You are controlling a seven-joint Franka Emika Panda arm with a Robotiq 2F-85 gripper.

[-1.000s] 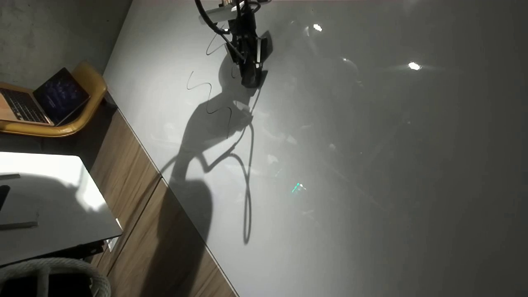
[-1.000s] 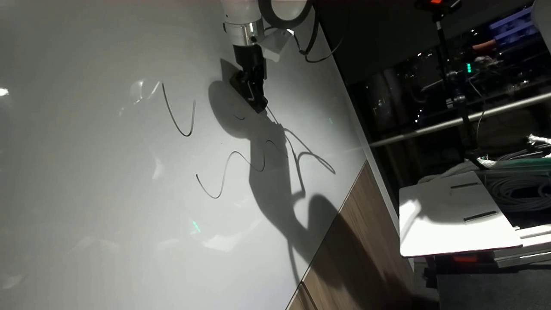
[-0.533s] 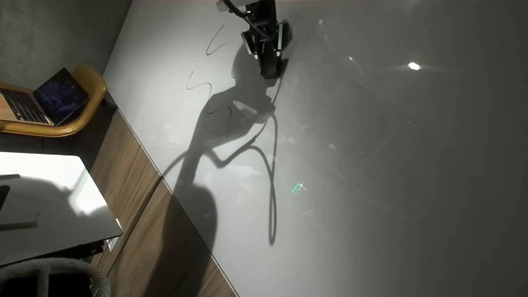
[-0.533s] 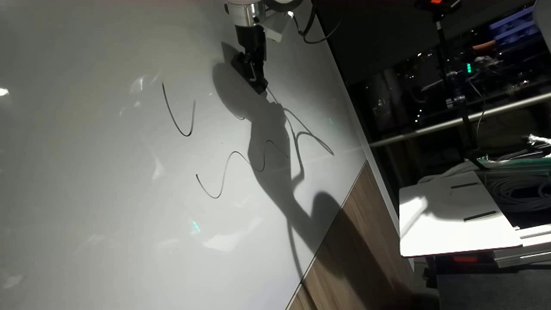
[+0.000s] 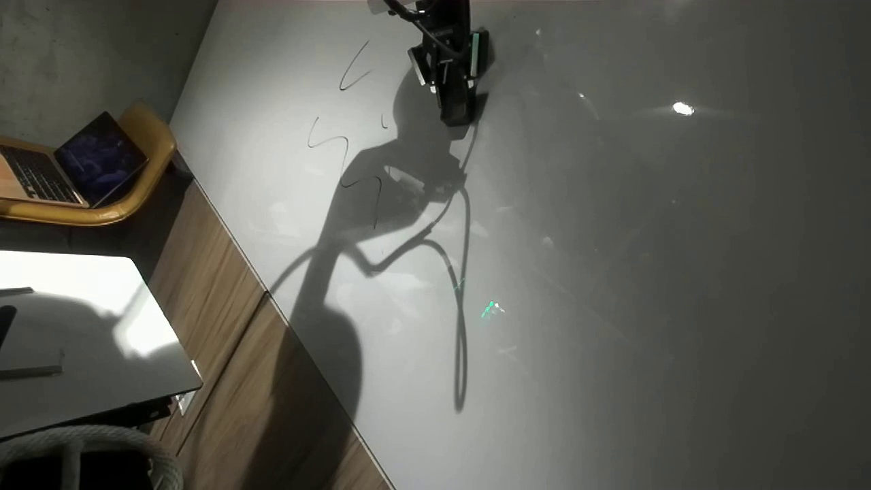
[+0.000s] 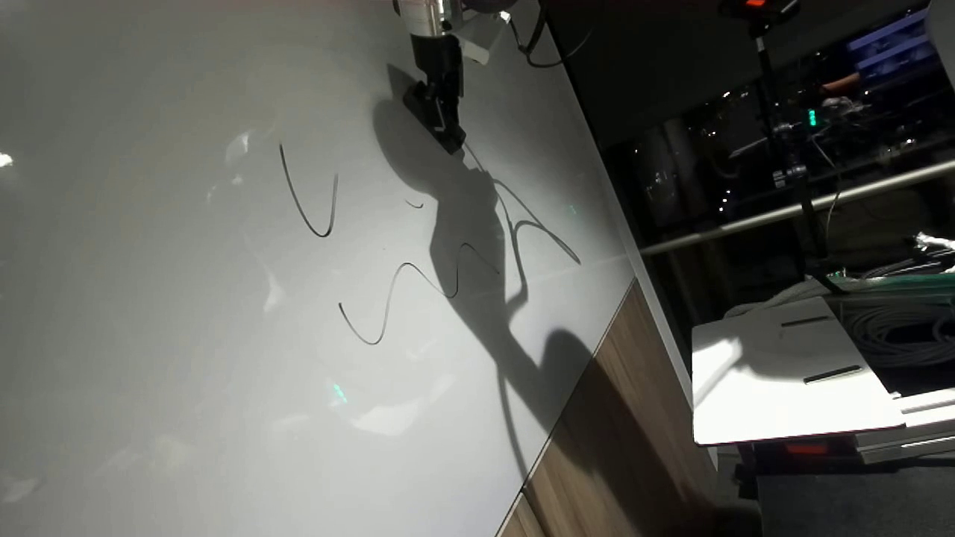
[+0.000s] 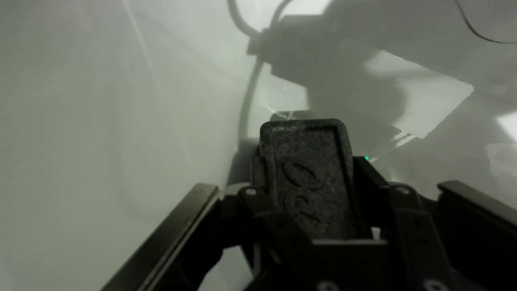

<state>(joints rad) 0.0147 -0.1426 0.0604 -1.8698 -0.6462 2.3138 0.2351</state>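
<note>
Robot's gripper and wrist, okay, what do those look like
The gripper is black and angular, with jointed fingers and round, pale screw heads. Also visible: a shiny silver wrist collar, a pale boxy attachment and dark cables. I make out no lettering on the gripper.

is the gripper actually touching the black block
Touching: the wrist view shows the gripper closed on the black block, a finger along each side and no gap showing.

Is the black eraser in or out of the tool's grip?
In the grip: the wrist view shows the black eraser clamped from both sides by the tool.
</note>
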